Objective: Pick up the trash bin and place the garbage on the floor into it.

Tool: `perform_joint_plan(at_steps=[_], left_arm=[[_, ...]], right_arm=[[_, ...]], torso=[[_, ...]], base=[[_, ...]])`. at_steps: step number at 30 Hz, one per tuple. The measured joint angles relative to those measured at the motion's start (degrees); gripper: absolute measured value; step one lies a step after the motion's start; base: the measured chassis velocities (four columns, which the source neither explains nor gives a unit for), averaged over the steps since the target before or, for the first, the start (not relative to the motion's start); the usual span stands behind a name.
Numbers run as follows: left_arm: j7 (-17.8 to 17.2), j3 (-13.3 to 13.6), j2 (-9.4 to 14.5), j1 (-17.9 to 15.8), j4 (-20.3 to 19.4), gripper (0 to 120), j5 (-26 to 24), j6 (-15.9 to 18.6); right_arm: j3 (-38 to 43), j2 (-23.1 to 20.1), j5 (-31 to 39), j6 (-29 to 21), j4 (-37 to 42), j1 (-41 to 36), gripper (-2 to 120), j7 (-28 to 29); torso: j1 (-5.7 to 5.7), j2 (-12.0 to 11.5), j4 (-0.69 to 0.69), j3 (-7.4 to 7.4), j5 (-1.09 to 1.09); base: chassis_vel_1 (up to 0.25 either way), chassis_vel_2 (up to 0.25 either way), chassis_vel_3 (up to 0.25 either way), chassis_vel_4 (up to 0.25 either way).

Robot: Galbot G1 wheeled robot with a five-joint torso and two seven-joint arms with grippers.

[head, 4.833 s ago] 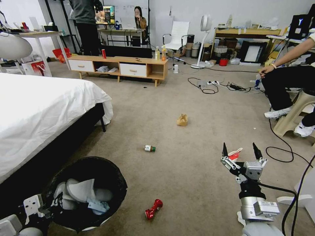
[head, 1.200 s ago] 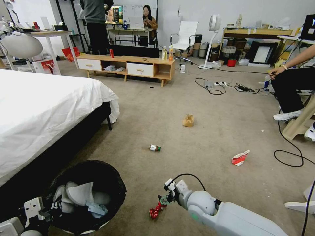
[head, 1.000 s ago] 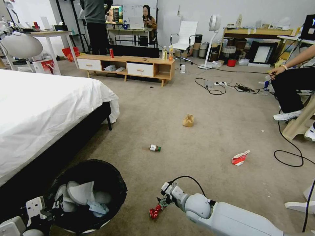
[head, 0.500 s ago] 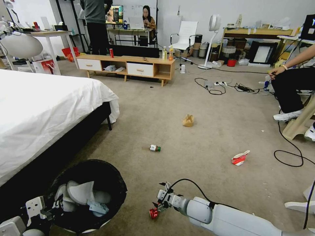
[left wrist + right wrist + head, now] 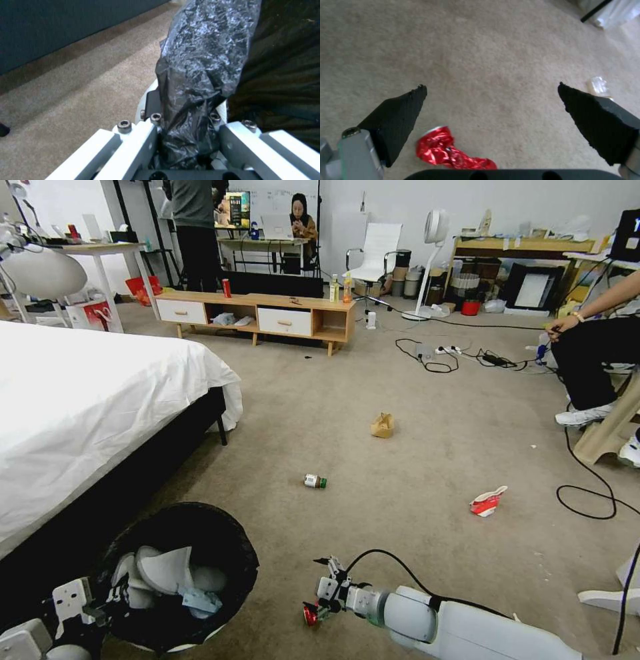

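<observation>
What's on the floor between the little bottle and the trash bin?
Nothing: the head view shows bare carpet between the small bottle and the trash bin.

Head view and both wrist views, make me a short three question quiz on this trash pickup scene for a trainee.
1. True or false: the right gripper is shut on the crushed red can.
2. What does the left gripper clamp?
A. the bed's sheet
B. the trash bin's bag-lined rim
C. a cable
3. Name the litter lying nearest the seated person's shoes.

Key
1. False: its jaws stand wide open, the can on the floor between them.
2. B: the trash bin rim, seen in the left wrist view.
3. The red-white carton.
</observation>
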Motion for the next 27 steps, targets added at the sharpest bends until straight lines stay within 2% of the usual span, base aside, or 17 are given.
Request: perform_joint_plan(at_steps=[9,27], left_arm=[[0.03,-0.13,0.12,0.11,-0.16,7,-0.15,0.04],[0.22,0.32,-0.12,-0.21,0.65,7,0.28,0.09]], right_arm=[[-1.38,0.75,0.0,0.67,-1.41,-0.35,100,-0.32],[0.21,2.72,-0.78,4.72,-9.7,-3.16,100,-0.49]], torso=[[0.0,0.0,0.0,0.0,0.0],[0.0,0.0,0.0,0.0,0.0]], base=[[0.0,0.0,0.0,0.0],[0.0,0.0,0.0,0.0]])
